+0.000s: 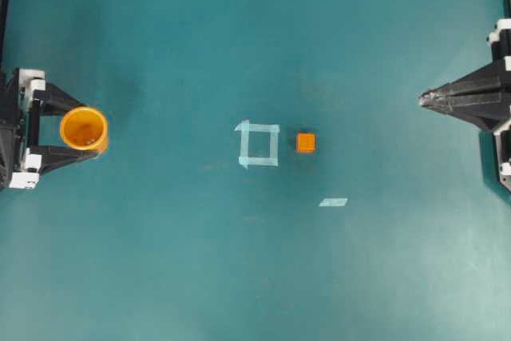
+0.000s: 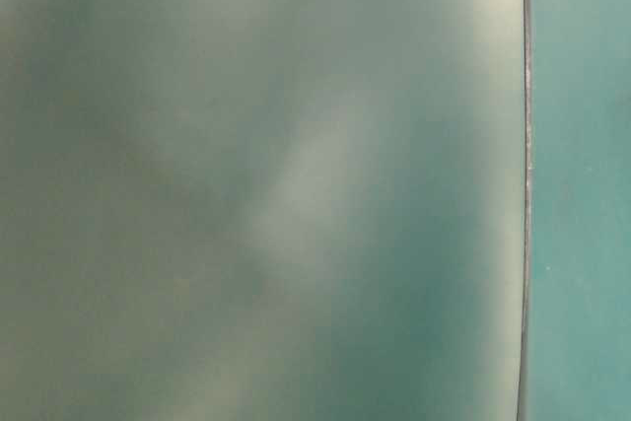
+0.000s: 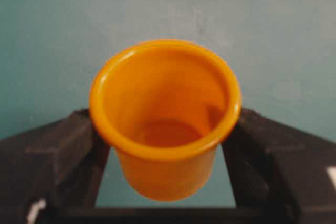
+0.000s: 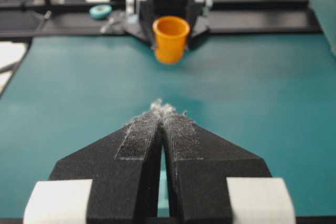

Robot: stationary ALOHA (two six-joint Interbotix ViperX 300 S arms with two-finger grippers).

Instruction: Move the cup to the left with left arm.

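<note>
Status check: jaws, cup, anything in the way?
Left gripper jaws clamped on the cup, upright, at the far left. Right gripper jaws shut, empty. Orange cube sits beside the tape square mid-table, apart from the cup.

Black claws (image 4: 161,109), white clips (image 4: 58,201)

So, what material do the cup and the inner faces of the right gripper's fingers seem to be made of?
The cup: likely smooth, glossy orange plastic; its rolled rim catches soft highlights and the wall looks slightly translucent. The right gripper fingers: hard matte black plastic, apparently, with inner faces covered in a rough grip tape or fabric, frayed into pale fibres at the tips.
</note>
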